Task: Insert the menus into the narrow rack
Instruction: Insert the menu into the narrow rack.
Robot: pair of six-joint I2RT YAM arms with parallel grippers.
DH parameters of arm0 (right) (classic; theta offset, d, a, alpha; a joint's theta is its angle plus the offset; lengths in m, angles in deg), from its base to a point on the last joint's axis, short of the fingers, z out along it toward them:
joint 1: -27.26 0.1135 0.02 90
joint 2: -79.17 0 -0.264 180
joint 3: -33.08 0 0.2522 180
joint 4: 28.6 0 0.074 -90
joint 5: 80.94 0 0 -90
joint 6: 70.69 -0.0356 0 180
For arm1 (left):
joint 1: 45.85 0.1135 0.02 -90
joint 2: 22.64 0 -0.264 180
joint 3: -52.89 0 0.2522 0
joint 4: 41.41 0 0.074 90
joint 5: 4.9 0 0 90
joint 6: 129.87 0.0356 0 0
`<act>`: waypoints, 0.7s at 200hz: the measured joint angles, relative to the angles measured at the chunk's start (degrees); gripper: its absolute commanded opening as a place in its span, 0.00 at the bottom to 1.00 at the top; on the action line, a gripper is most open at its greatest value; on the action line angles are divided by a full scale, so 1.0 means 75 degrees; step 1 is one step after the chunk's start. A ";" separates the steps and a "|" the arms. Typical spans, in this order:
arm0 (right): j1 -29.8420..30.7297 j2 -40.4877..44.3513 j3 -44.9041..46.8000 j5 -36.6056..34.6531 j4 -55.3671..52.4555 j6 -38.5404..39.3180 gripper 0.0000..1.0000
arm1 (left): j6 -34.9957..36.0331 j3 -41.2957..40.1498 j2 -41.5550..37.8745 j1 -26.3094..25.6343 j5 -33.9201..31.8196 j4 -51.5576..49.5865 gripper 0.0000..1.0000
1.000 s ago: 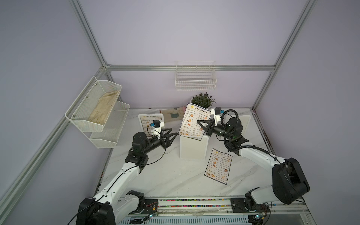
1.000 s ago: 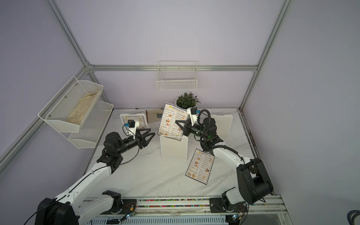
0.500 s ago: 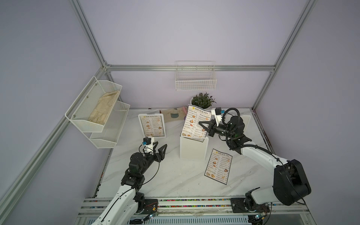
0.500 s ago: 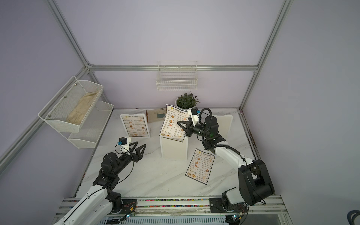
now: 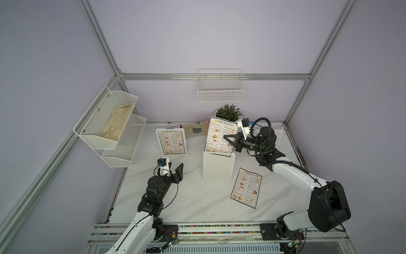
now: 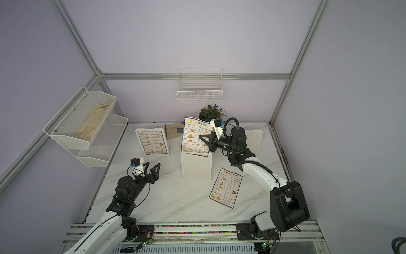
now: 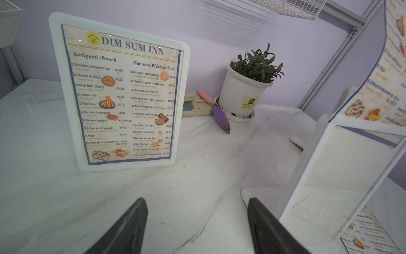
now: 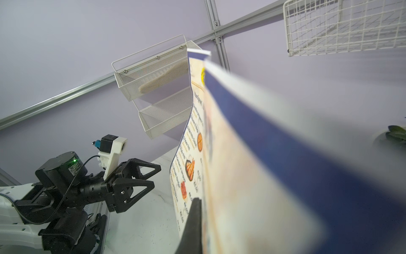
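Right gripper (image 5: 226,138): clamped on the side edge of the held menu (image 5: 214,132).
Held menu: upright, slightly bowed, long axis vertical, lower edge at the top slot of the narrow rack (image 5: 217,169), mid-way across the table (image 5: 197,204).
Way in: straight down, I judge.
Left gripper (image 5: 176,170): jaws spread, empty, well apart, between rack and the table's left edge.

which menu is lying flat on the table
The loose menu in front of the middle rack, flat on the marble. The framed menu stands upright; the right gripper holds the third menu upright in that rack.

Menu (image 8: 252,176) heavily blurred (right wrist view); bottom edge cut off.
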State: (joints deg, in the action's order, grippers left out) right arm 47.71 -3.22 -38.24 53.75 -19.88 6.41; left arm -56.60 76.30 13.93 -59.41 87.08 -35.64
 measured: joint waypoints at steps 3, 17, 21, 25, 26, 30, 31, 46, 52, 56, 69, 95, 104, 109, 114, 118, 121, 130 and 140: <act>0.0000 0.0000 -0.0012 0.0003 -0.0029 0.0006 0.00 | 0.0000 -0.0020 -0.0032 0.0000 -0.0015 0.0012 0.75; 0.0000 0.0000 -0.0055 0.0006 -0.0079 0.0035 0.00 | -0.0029 -0.0093 -0.0166 0.0000 -0.0079 0.0032 0.76; 0.0000 0.0000 -0.0067 0.0006 -0.0096 0.0047 0.00 | -0.0029 -0.0108 -0.0181 0.0000 -0.0099 0.0044 0.76; 0.0000 0.0000 -0.0076 0.0003 -0.0117 0.0052 0.00 | -0.0032 -0.0122 -0.0189 0.0000 -0.0111 0.0058 0.76; 0.0000 0.0000 -0.0079 0.0003 -0.0119 0.0058 0.00 | -0.0032 -0.0122 -0.0189 0.0000 -0.0111 0.0061 0.76; 0.0000 0.0000 -0.0087 0.0003 -0.0152 0.0064 0.00 | -0.0032 -0.0125 -0.0189 0.0000 -0.0128 0.0064 0.76; 0.0000 0.0000 -0.0093 0.0003 -0.0160 0.0070 0.00 | -0.0032 -0.0125 -0.0189 0.0000 -0.0128 0.0067 0.76; 0.0000 0.0000 -0.0140 0.0003 -0.0256 0.0134 0.00 | -0.0032 -0.0125 -0.0149 0.0000 -0.0131 0.0082 0.76; 0.0000 0.0000 -0.0154 0.0006 -0.0297 0.0169 0.00 | -0.0032 -0.0125 -0.0122 0.0000 -0.0131 0.0082 0.75; 0.0000 0.0000 -0.0166 0.0009 -0.0323 0.0184 0.00 | -0.0032 -0.0125 -0.0096 0.0000 -0.0128 0.0085 0.75; 0.0000 0.0000 -0.0189 0.0006 -0.0402 0.0227 0.00 | -0.0032 -0.0125 -0.0017 0.0000 -0.0125 0.0082 0.76; 0.0000 0.0000 -0.0242 0.0000 -0.0560 0.0289 0.00 | -0.0032 -0.0125 0.0055 0.0000 -0.0119 0.0082 0.75; 0.0000 0.0000 -0.0280 -0.0003 -0.0597 0.0312 0.00 | -0.0032 -0.0125 0.0058 0.0000 -0.0114 0.0082 0.75; -0.0003 0.0000 -0.0309 -0.0009 -0.0615 0.0326 0.00 | -0.0032 -0.0125 0.0058 0.0000 -0.0105 0.0082 0.75; -0.0012 0.0000 -0.0329 -0.0015 -0.0632 0.0338 0.00 | -0.0032 -0.0125 0.0058 0.0000 -0.0099 0.0082 0.75; -0.0012 0.0000 -0.0347 -0.0017 -0.0647 0.0347 0.00 | -0.0032 -0.0125 0.0058 0.0000 -0.0096 0.0082 0.75; -0.0012 0.0000 -0.0364 -0.0017 -0.0667 0.0356 0.00 | -0.0032 -0.0125 0.0058 0.0000 -0.0096 0.0082 0.75; -0.0015 0.0000 -0.0420 -0.0035 -0.0734 0.0367 0.00 | -0.0032 -0.0125 0.0061 0.0000 -0.0096 0.0082 0.75; -0.0015 0.0000 -0.0475 -0.0052 -0.0807 0.0388 0.00 | -0.0032 -0.0125 0.0061 0.0000 -0.0093 0.0082 0.75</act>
State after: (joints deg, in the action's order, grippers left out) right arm 47.60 -3.22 -41.80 53.35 -25.93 9.31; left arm -56.84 75.36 14.39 -59.41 86.38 -35.03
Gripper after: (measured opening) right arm 0.042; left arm 0.752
